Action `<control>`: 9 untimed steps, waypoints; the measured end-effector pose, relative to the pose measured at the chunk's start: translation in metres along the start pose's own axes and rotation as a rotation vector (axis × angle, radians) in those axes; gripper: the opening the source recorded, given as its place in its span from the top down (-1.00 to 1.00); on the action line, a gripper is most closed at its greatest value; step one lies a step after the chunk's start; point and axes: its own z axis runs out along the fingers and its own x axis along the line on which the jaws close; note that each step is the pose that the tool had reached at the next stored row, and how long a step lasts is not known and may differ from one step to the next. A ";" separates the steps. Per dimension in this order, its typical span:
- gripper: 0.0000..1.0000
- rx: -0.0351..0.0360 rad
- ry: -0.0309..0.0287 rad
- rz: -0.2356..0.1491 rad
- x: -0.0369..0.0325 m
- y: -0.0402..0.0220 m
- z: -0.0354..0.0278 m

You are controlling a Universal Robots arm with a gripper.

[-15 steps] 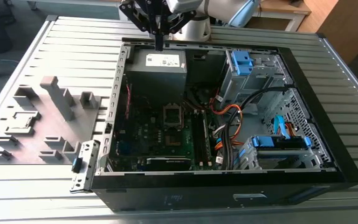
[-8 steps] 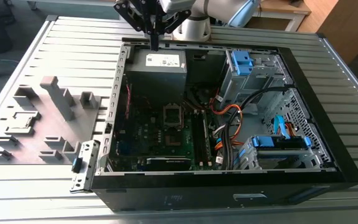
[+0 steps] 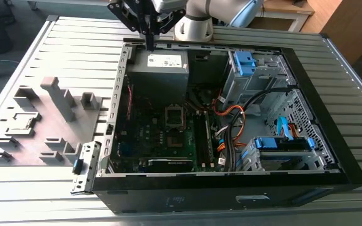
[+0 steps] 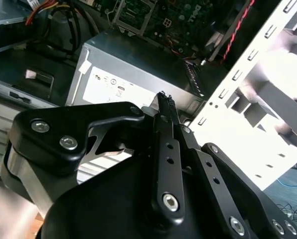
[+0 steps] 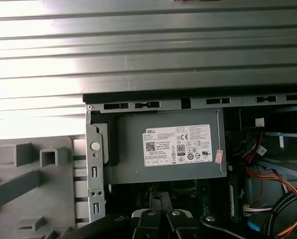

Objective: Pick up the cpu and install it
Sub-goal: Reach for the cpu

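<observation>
Gripper (image 3: 149,45): black two-finger type, upper centre-left of the exterior view; fingers (image 4: 161,129) together, nothing seen between them; tips hang just above the far edge of the grey power supply (image 3: 159,70), beside the side wall of the open computer case (image 3: 119,84).

Hazard, nearest: a straight descent from this spot would put the meeting tips on the supply's lid or the case rim; likely a knock or scrape, no useful grasp.

Hazard, case wall: the wall stands between gripper and fixture; a low sideways pass could catch on it.

CPU socket (image 3: 175,117): silver frame, dark centre, middle of the frame on the motherboard; whether its frame is latched cannot be told; orange cables (image 3: 228,110) near it on the exterior view's right; a tilted or misturned chip could probably damage the contacts.

Item sought, cpu (image 3: 21,123): taken to be the small pale square in a recess of the grey fixture tray (image 3: 49,141), left of the frame, outside the case, well apart from the gripper; thin and low-seated, so, by judgement, fingers not parted beforehand would press on it, and a shallow pinch might slip.
</observation>
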 end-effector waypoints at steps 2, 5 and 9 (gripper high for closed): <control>0.79 0.0000 -0.0001 0.000 0.0037 -0.0003 0.0000; 0.79 -0.0001 -0.0002 0.000 0.0091 -0.0007 0.0001; 0.79 0.0000 -0.0002 0.000 0.0168 -0.0013 0.0001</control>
